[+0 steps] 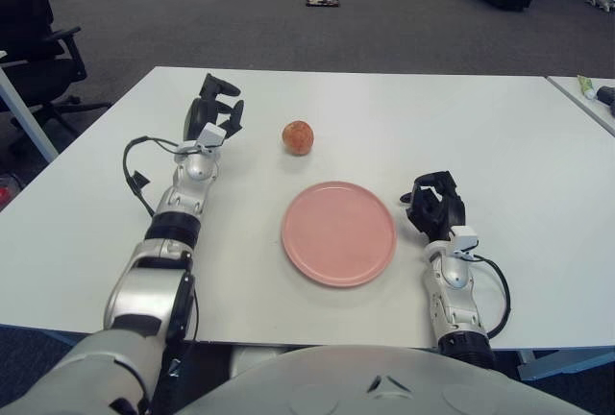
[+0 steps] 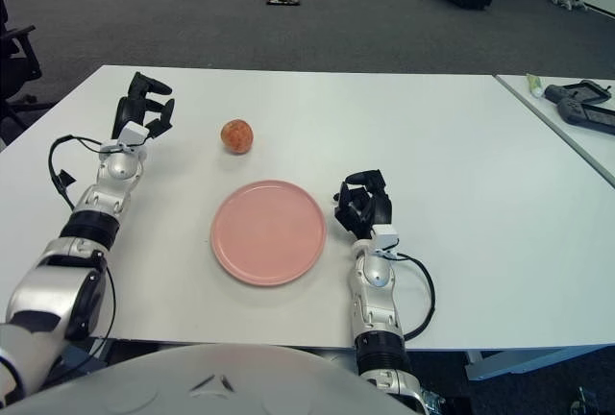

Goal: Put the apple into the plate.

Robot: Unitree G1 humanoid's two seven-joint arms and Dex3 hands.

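On the white bench (image 1: 500, 146): pink plate (image 1: 338, 233) empty at centre. Left robot hand (image 1: 213, 113) extended, fingers loosely spread, holding nothing, left of apple (image 1: 298, 137), apart from it. Right robot hand (image 1: 434, 206) just right of plate, fingers curled, empty. Apple beyond plate, ungrasped; whole task remains.

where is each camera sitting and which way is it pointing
Left eye view: on the robot's head, facing forward and down at the white table; the left hand is extended to the left of the apple, the right hand shows beside the pink plate, and both forearms and the chest show.
Right eye view: same head, set slightly to the right, same direction; the same arms and chest show.
Shared: both see the apple, plate, table and both hands, shifted slightly sideways.
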